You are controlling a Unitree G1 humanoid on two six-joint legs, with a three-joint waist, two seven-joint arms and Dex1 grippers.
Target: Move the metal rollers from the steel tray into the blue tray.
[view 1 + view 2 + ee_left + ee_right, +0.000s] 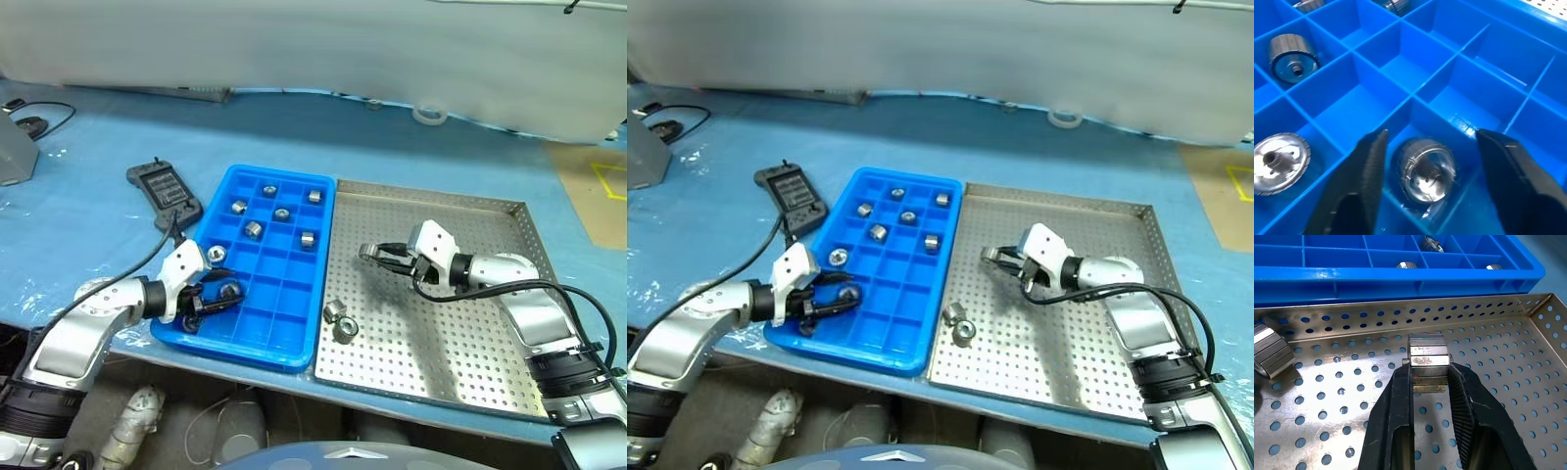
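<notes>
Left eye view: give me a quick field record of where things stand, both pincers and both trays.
left pincer: open over the blue tray, fingers either side of a roller lying in an inner compartment
right pincer: shut on a roller, above the steel tray
rollers in blue tray: eight, counting the one between the left fingers
rollers loose on steel tray: two, side by side near the blue tray
beside the blue tray: black controller

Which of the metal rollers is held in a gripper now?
The roller clamped between the right gripper fingers, above the steel tray. Two others lie loose on that tray; the rest sit in the blue tray.
</notes>
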